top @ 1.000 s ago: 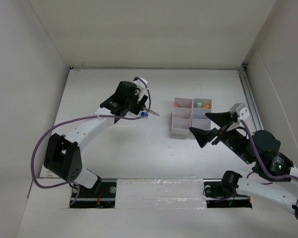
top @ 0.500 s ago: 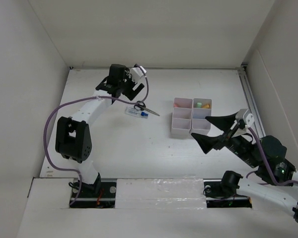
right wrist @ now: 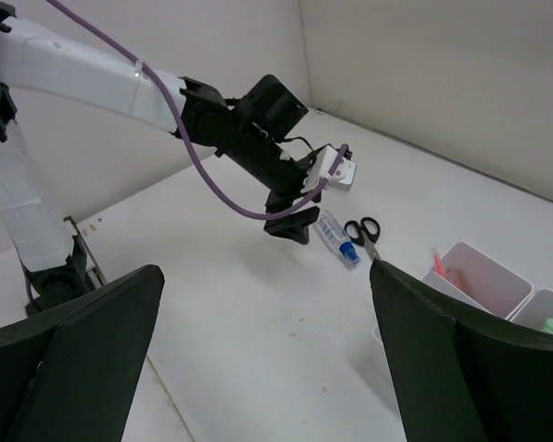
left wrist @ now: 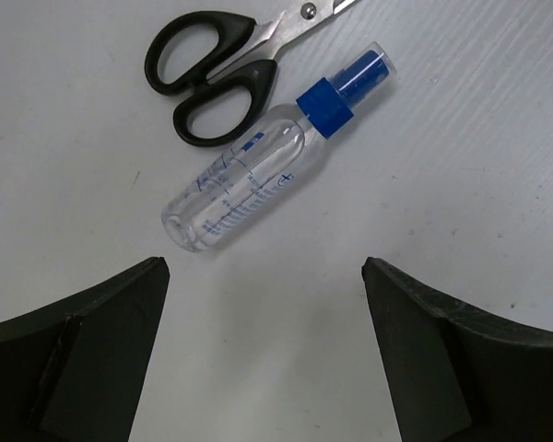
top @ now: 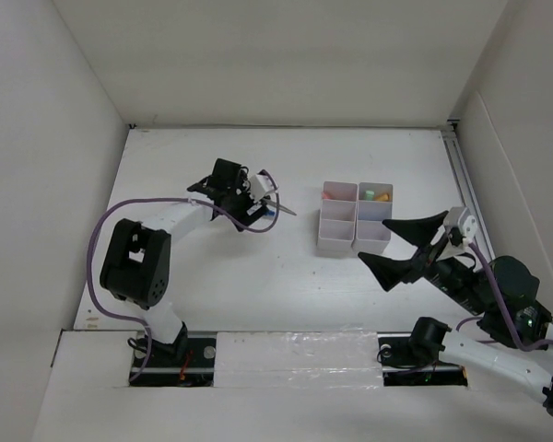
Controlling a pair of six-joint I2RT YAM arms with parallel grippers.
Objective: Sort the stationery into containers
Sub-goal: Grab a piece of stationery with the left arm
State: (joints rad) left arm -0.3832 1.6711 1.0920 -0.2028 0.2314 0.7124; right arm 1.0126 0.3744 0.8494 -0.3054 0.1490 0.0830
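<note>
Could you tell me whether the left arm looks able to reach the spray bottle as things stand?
Probably yes: the left gripper hangs open above the bottle with nothing between; scissors lie close beside it.

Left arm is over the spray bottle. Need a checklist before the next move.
1. Left hand open: ok.
2. Clear plastic spray bottle with a blue cap lined up with the hand's gap: ok, though it lies ahead of the fingers, not between them.
3. Bottle apart from black-handled steel scissors: not ok, a handle loop touches or nearly touches it.
4. Hand's height above the table: a few centimetres.
5. White plastic six-compartment organiser has room: ok, near compartments look empty.
6. Right hand empty: ok, open.
</note>
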